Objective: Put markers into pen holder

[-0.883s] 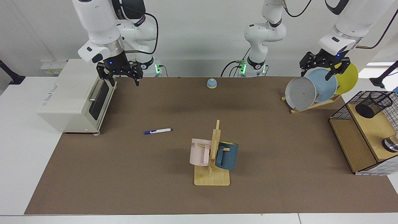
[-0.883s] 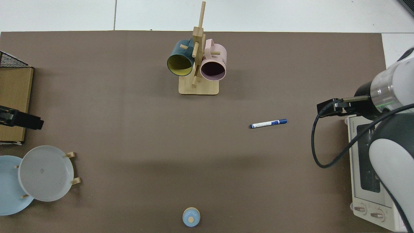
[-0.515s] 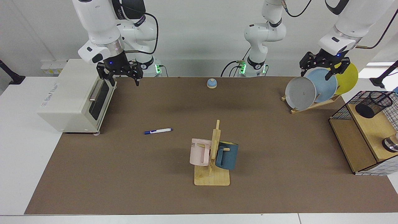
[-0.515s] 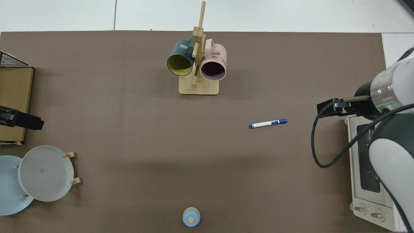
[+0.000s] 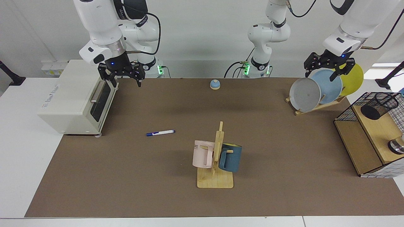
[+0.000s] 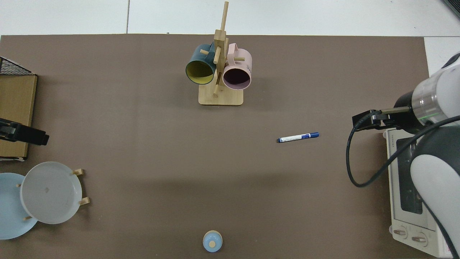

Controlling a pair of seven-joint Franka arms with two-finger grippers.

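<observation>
Your marker (image 5: 160, 132) lies flat on the brown worktop (image 5: 157, 176), out in the open between the toaster oven (image 5: 74, 99) at the scene's left and the wooden mug tree (image 5: 216, 164), touching neither; its blue cap points toward the oven. The black mesh pen holder (image 5: 378, 105) sits tilted on the top wooden shelf of the wire-grid rack (image 5: 366, 138) at the far right edge, well apart from the marker. Your right pincer (image 5: 121, 78) hangs above the oven's far corner with its fingers spread apart and nothing between them. Your left pincer (image 5: 328, 71) hovers just over the plates in the dish rack (image 5: 317, 105), fingers likewise apart and empty. A small blue bell (image 5: 215, 84) stands at the worktop's far middle.
</observation>
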